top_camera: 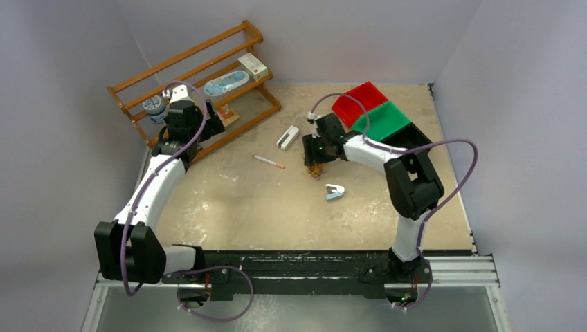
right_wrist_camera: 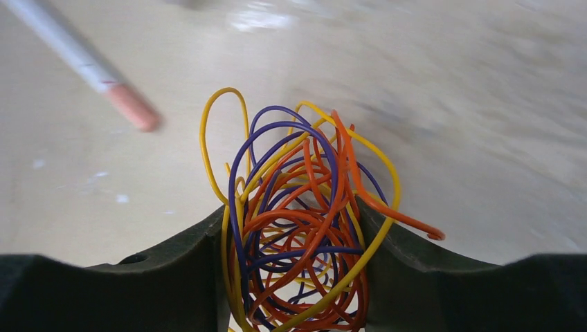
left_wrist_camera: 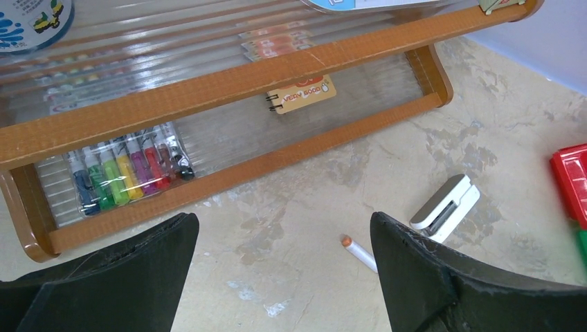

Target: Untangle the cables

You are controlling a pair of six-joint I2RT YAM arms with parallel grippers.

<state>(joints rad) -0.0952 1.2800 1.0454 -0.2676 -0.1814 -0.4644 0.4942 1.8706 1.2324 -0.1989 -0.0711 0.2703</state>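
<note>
The cables are a fist-sized tangle of thin orange, yellow and purple wires; in the top view the cables lie on the table right of centre. My right gripper has a black finger pressed against each side of the tangle, so it is shut on it. From above, the right gripper sits right over the bunch. My left gripper hangs open above bare table in front of the wooden rack, with nothing between its fingers; in the top view the left gripper is far left of the cables.
A wooden rack with markers and a small notebook stands at the back left. A white stapler, a white pen and a small blue-white object lie near the cables. Red bin and green bin stand at back right.
</note>
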